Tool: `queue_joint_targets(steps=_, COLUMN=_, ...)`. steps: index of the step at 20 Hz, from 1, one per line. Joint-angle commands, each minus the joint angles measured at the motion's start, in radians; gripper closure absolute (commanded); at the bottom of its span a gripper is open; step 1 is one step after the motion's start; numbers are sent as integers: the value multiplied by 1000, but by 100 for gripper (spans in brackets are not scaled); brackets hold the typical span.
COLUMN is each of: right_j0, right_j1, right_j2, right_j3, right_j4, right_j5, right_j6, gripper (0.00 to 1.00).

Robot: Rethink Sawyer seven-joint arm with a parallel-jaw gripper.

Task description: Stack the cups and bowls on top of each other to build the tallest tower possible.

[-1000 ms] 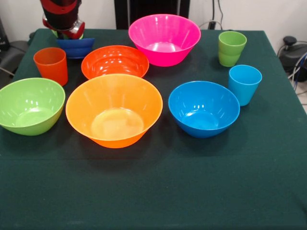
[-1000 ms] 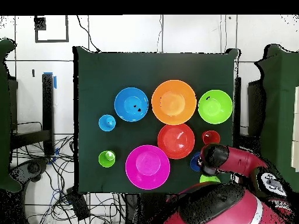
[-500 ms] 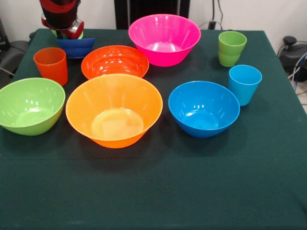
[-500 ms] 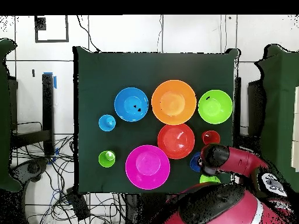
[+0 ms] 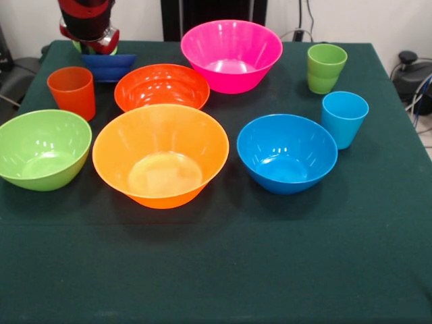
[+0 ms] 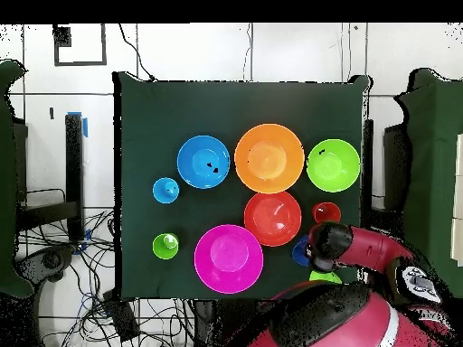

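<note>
My gripper [image 5: 94, 46] hangs at the table's back corner, right over the small dark blue bowl [image 5: 108, 67], and the arm's red and black end hides how it stands. A small green bowl [image 5: 77, 47] peeks out behind it. The orange cup [image 5: 72, 91], lime green bowl [image 5: 42, 148], large orange bowl [image 5: 160, 154], red-orange bowl [image 5: 162, 86], pink bowl [image 5: 231, 54], blue bowl [image 5: 287, 152], light blue cup [image 5: 344, 118] and green cup [image 5: 326, 67] all sit apart and upright. No tower is in view. From overhead, the gripper [image 6: 327, 246] covers part of the dark blue bowl [image 6: 301, 253].
A dark green cloth covers the table [image 5: 223, 270]. Cables [image 6: 90, 244] and dark equipment lie on the floor beside the table. The robot's red body [image 6: 335, 321] fills the bottom of the overhead view.
The arm's end has stayed in place above the small dark blue bowl. That bowl has shifted slightly; no other cup or bowl has moved.
</note>
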Motion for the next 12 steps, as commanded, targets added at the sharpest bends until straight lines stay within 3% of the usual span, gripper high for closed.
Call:
queue_joint_targets(steps=1, right_j0=72, right_j1=2, right_j2=90, right_j3=19, right_j4=16, right_j5=78, right_j6=25, gripper=100)
queue_joint_targets(steps=5, right_j0=71, right_j1=-3, right_j2=101, right_j3=-2, right_j4=34, right_j5=145, right_j6=1, gripper=100)
queue_joint_targets(steps=12, right_j0=62, right_j1=-16, right_j2=103, right_j3=7, right_j4=32, right_j5=148, right_j6=2, gripper=100)
